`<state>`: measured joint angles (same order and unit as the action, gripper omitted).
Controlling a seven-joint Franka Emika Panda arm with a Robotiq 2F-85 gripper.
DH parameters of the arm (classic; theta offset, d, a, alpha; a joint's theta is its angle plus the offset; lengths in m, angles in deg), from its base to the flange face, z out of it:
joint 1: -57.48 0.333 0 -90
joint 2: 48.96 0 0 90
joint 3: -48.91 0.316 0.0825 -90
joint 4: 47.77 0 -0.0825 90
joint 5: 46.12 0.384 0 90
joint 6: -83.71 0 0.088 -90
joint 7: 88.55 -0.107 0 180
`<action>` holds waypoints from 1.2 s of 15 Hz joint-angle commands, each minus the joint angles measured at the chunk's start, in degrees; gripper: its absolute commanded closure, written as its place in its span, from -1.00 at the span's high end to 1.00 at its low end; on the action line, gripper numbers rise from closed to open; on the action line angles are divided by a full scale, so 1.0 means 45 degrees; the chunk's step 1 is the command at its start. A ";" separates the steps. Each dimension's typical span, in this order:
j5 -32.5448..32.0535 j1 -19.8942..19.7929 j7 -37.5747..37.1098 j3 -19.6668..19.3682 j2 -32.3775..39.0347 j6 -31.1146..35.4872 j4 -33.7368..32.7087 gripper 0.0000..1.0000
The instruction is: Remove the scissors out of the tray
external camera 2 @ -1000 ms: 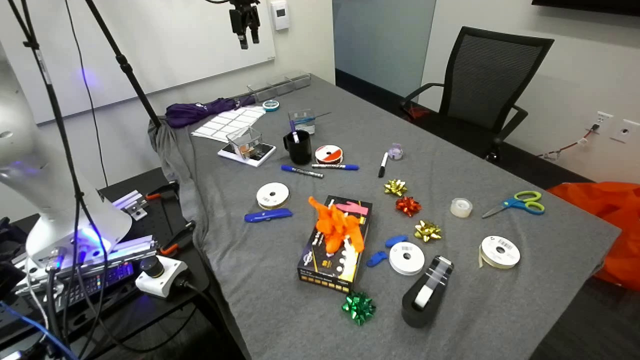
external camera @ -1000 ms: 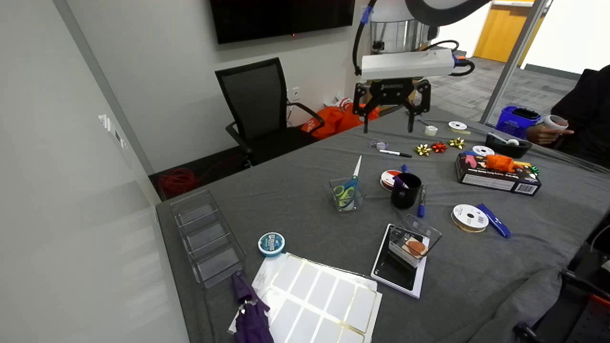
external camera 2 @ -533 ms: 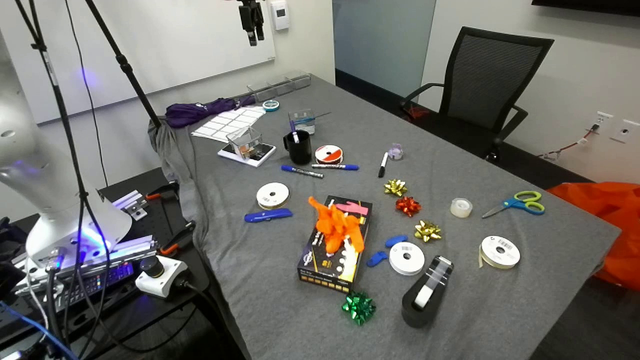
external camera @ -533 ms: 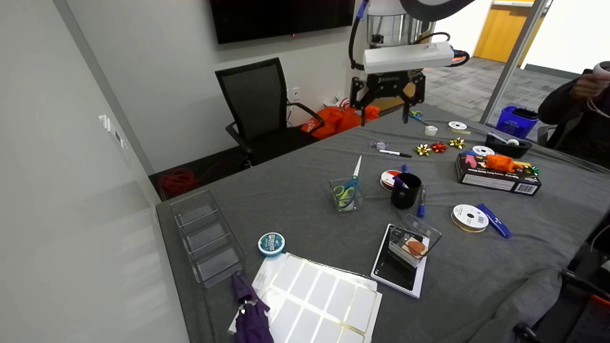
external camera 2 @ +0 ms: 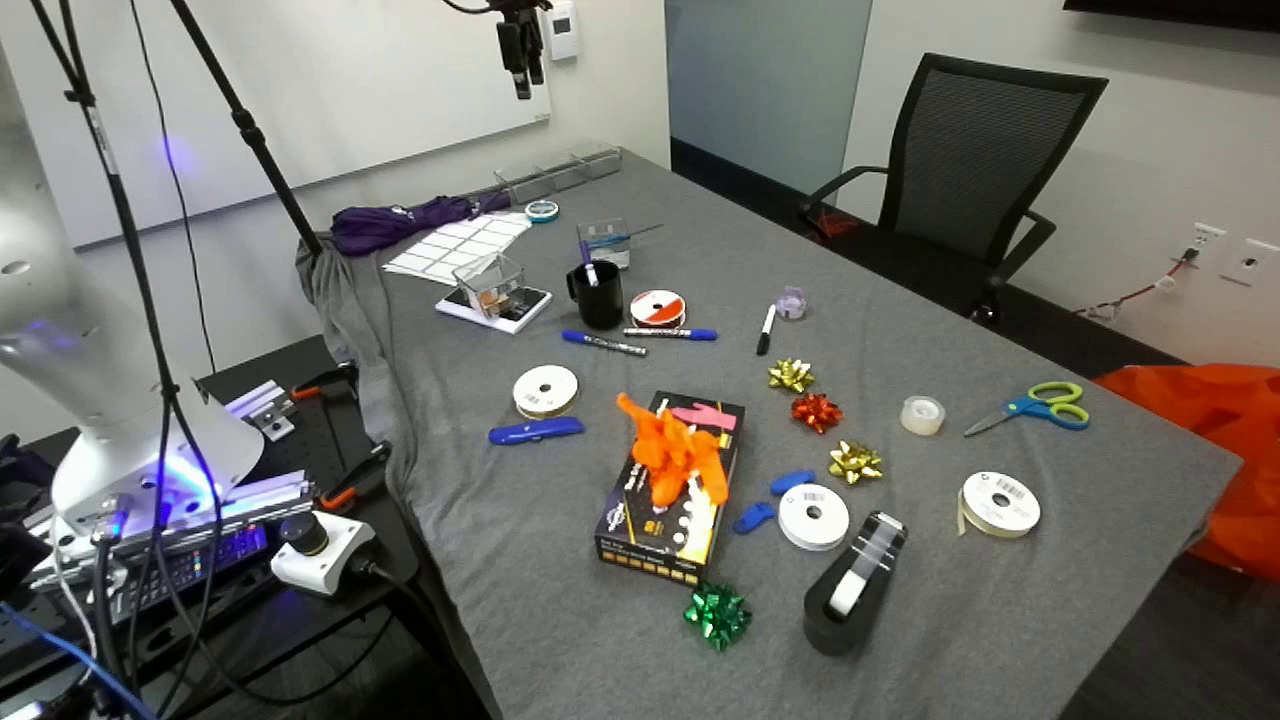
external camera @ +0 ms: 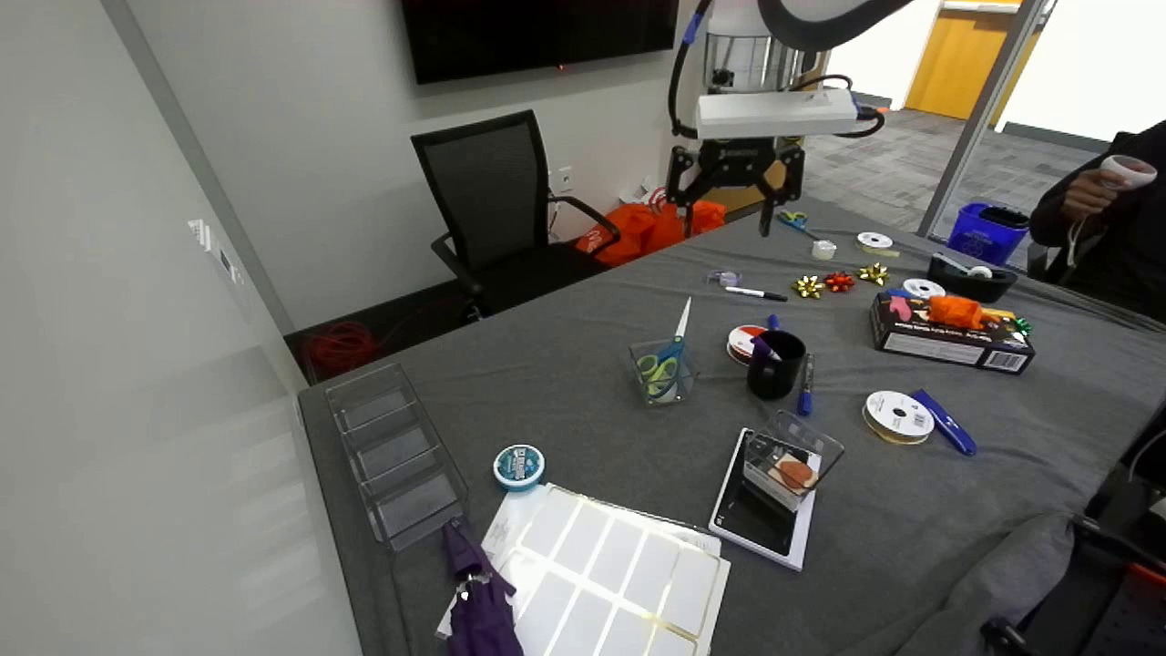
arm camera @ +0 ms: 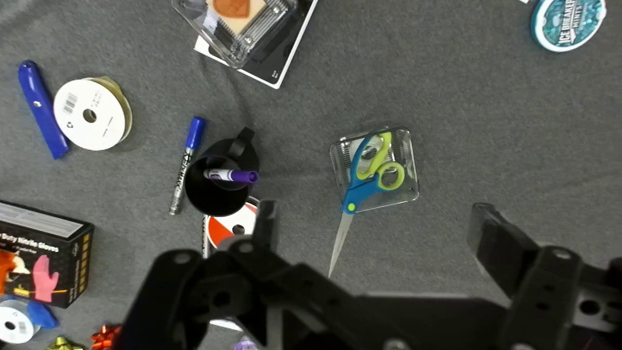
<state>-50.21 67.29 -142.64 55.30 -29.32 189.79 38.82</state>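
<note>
- Hanging well above the desk (external camera: 592, 437), our gripper (external camera: 727, 226) shows at the top, right of centre, in an exterior view, its jaws released, spread wide and pointing down.
- We see the jaws at the bottom of the wrist view, one left of the scissors (arm camera: 352, 203) and one right.
- Those scissors sit in the clear tray (arm camera: 412, 165), just right of centre in the wrist view: green loops inside, blades jutting past the rim toward the bottom of the frame.
- In an exterior view we find the scissors (external camera: 675, 352) tilted in the tray, blades upward, near the middle of the frame.
- Left of the tray in the wrist view stands the black mug (arm camera: 214, 197) with a purple marker (arm camera: 232, 175) in it and a blue-capped marker (arm camera: 184, 165) just beside it.
- At the top of that frame a clear box (arm camera: 265, 24) rests on a flat black-and-white package (arm camera: 266, 69); a mint tin (arm camera: 566, 24) is at the upper right.
- Toward the left edge we see a white spool (arm camera: 99, 104) just beside a blue tool (arm camera: 43, 111), with a glove box (arm camera: 73, 262) lower down.
- On the right side of an exterior view a second pair of scissors (external camera 2: 1030, 405) lies on the desk near a tape roll (external camera 2: 920, 426).
- Left of them we see a red bow (external camera 2: 816, 411) between two gold bows (external camera 2: 791, 375).
- At the right edge of an exterior view, a person (external camera: 1130, 237) holds something white (external camera: 1130, 171).
</note>
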 commanded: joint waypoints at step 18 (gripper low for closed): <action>0.1826 0.0184 -0.1875 -0.1780 0.5770 0.3789 -0.2567 0.36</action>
<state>-42.39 67.38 -148.57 48.44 -6.50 207.22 30.94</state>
